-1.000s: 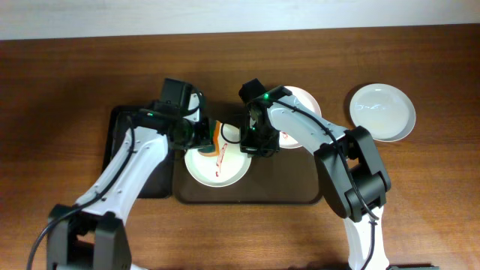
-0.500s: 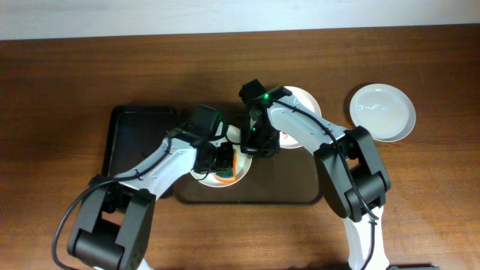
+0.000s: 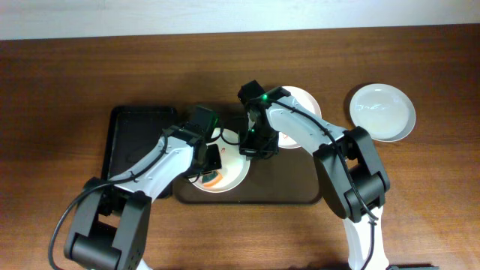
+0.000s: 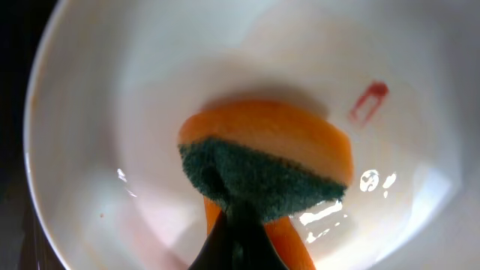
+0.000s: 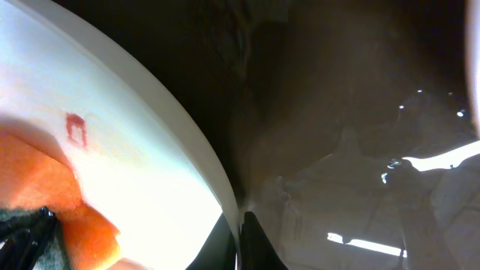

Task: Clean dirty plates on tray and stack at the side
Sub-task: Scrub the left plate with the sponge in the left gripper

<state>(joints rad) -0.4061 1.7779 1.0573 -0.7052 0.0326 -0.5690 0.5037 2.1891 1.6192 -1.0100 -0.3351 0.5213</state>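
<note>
Overhead: the dark brown tray (image 3: pixel 289 187) sits mid-surface. A narrower black tray (image 3: pixel 131 139) lies touching its left side. The surface (image 3: pixel 60 82) is brown wood.

Three plates:
- The smeared plate (image 3: pixel 234 169) is on the left part of the brown tray, under both arms.
- A second plate (image 3: pixel 304 96) is at the tray's far right, partly hidden by the right arm. We can see a red mark on it.
- A third plate (image 3: pixel 382 112) is off the tray on the bare surface to the right, well apart from the others. It looks white and glossy, and we see no red on it.

Left tool (image 3: pixel 212 157): clamped on the sponge (image 3: pixel 214 178). In the left wrist view the dark tips meet at the bottom edge (image 4: pixel 236 229) and pinch the sponge (image 4: pixel 270 161). The sponge has an orange body and a green scrub face, and it is pressed into the bowl of the smeared plate (image 4: pixel 112 112). A small red mark (image 4: pixel 369 100) sits beside the sponge toward the plate's rim, and a faint pink film shows on the glaze near the sponge.

Right tool (image 3: pixel 251 146): at the right edge of the smeared plate. In the right wrist view its tips (image 5: pixel 240 244) are drawn together on the rim of the smeared plate (image 5: pixel 150 157), one on each side. The wet-looking tray floor (image 5: pixel 337 112) lies beyond the rim. The red mark (image 5: pixel 75 129) and an orange corner of the sponge (image 5: pixel 45 180) show on the plate's inner face.
</note>
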